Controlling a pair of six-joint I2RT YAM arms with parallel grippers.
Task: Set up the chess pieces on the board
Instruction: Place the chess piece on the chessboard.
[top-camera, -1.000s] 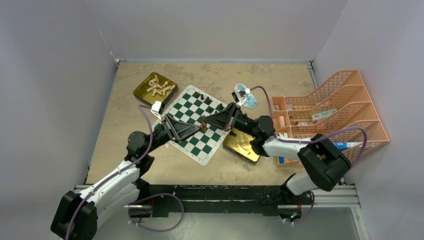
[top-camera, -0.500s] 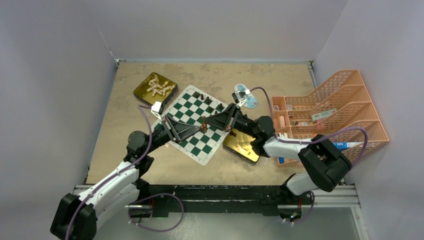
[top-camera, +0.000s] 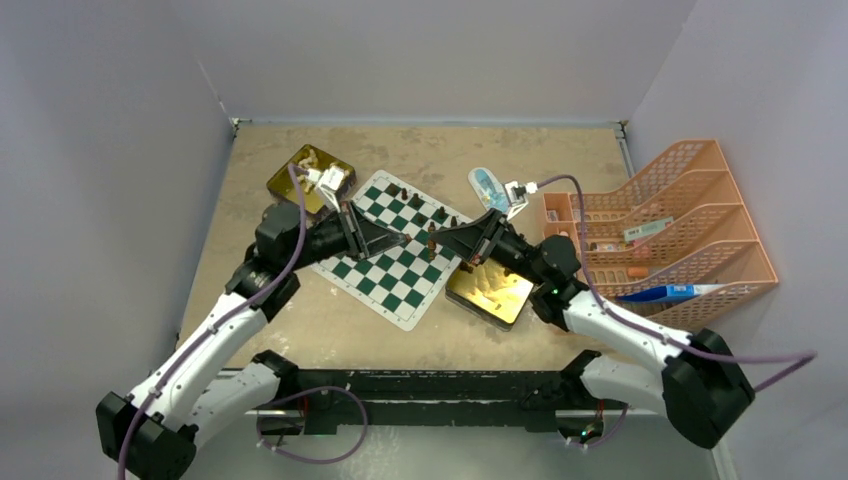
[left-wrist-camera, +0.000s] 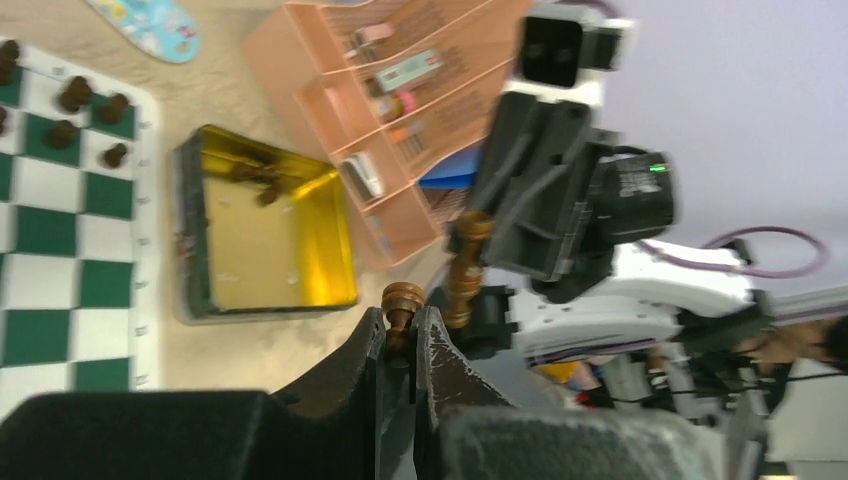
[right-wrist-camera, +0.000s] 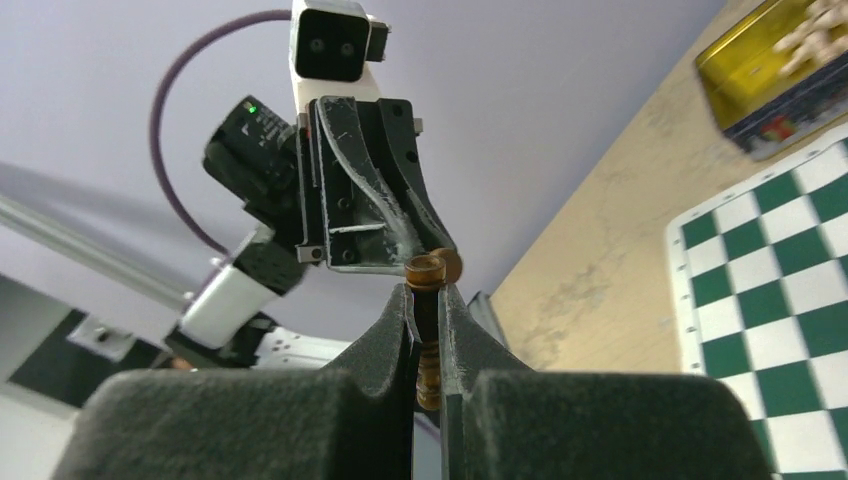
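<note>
The green and white board (top-camera: 385, 276) lies in the middle of the table. Several dark brown chess pieces (top-camera: 417, 201) stand along its far edge. Both grippers meet tip to tip above its right part. In the left wrist view my left gripper (left-wrist-camera: 402, 320) is shut on a small knob-headed brown piece (left-wrist-camera: 403, 298). Just behind it, a taller brown piece (left-wrist-camera: 467, 268) sits in the right gripper's fingers. In the right wrist view my right gripper (right-wrist-camera: 427, 296) is shut on that tall brown piece (right-wrist-camera: 427, 330). From above, the left gripper (top-camera: 422, 240) and the right gripper (top-camera: 442, 241) nearly touch.
A gold tin (top-camera: 290, 180) of cream pieces sits back left, partly under my left wrist. A second gold tin (top-camera: 492, 292) with a few dark pieces (left-wrist-camera: 255, 180) lies right of the board. An orange rack (top-camera: 660, 230) fills the right side. A pale blue oval object (top-camera: 487, 183) lies behind the board.
My left gripper has shut on a small brown piece. The left gripper has moved slightly toward the back of the board and the right gripper slightly right, and the left wrist now overlaps the cream-piece tin.
</note>
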